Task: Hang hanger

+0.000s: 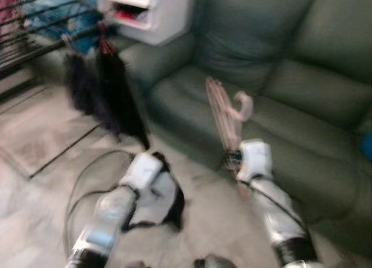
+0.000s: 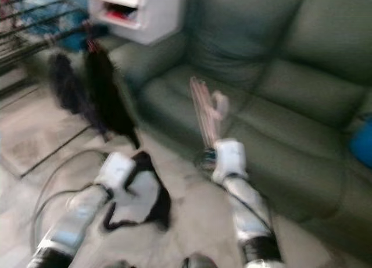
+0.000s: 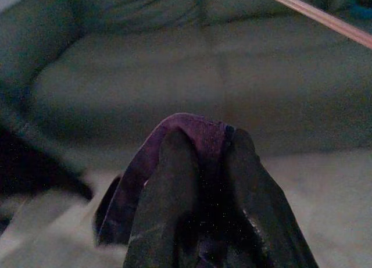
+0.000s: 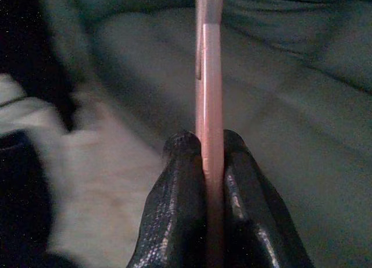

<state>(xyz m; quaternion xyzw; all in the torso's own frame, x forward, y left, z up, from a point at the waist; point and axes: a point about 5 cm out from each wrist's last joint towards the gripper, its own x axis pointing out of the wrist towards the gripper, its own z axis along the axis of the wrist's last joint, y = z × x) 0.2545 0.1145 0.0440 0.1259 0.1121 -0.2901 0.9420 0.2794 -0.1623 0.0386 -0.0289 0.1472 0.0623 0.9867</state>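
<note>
A pink hanger [image 1: 225,112] stands nearly upright in the robot's right hand [image 4: 213,141], in front of a dark green sofa [image 1: 302,76]. The hand's two black fingers [image 4: 177,198] are pressed narrow against the hanger's lower part, seen edge-on between them in the right wrist view. The hanger's long axis runs up from the hand, leaning slightly toward the robot's left, and its hook [image 1: 244,105] curls at the top toward the robot's right, level with the sofa's seat cushions.

The left hand [image 3: 200,143], lower and nearer the floor [image 1: 40,163], is closed on a dark purple garment [image 3: 192,128]; the cloth loops over its fingertips and hangs beside the arm as a light grey shape with black edges in the head views.

To the robot's left, dark clothes [image 1: 107,90] hang from a drying rack [image 1: 35,24], reaching almost to the pale floor. A white cabinet [image 1: 157,12] stands behind them beside the sofa's arm, and a thin cable [image 1: 78,181] curves across the floor. The head views are blurred.
</note>
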